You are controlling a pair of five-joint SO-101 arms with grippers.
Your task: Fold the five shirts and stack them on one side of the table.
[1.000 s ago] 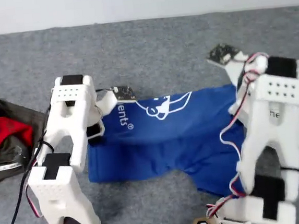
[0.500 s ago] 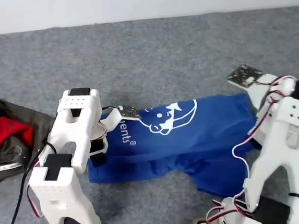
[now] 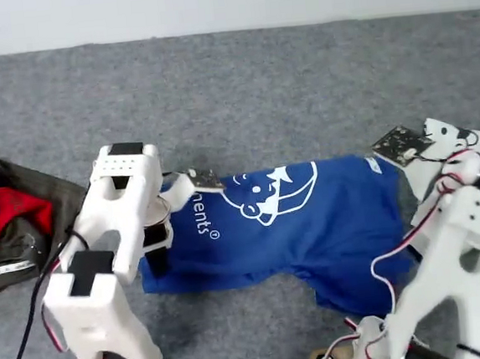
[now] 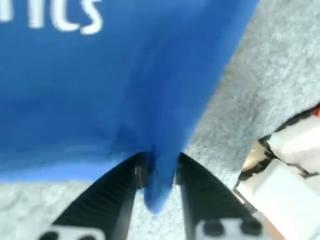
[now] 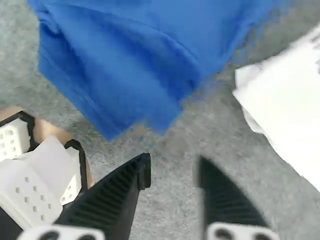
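A blue shirt (image 3: 294, 225) with a white print lies flat in the middle of the grey table, one sleeve toward the front. My left gripper (image 4: 156, 172) is slightly open at the shirt's left edge, and blue cloth (image 4: 125, 90) is loose between its black fingers (image 4: 127, 180). In the high view that gripper (image 3: 157, 237) sits low at the shirt's left side. My right gripper (image 5: 172, 167) stands open over bare carpet just off the shirt's right edge (image 5: 125, 75), with nothing between its fingers. The right arm (image 3: 470, 218) stands at the shirt's right end.
A heap of unfolded clothes (image 3: 8, 225), teal, red and dark olive, lies at the table's left edge. A white cloth (image 5: 285, 105) lies on the carpet beside the right gripper. The grey carpet (image 3: 241, 95) runs behind the shirt to the back wall.
The shirt's far edge has come toward the front and the shirt lies flatter. The right arm has drawn back toward the front right, off the shirt. The left arm has dropped slightly.
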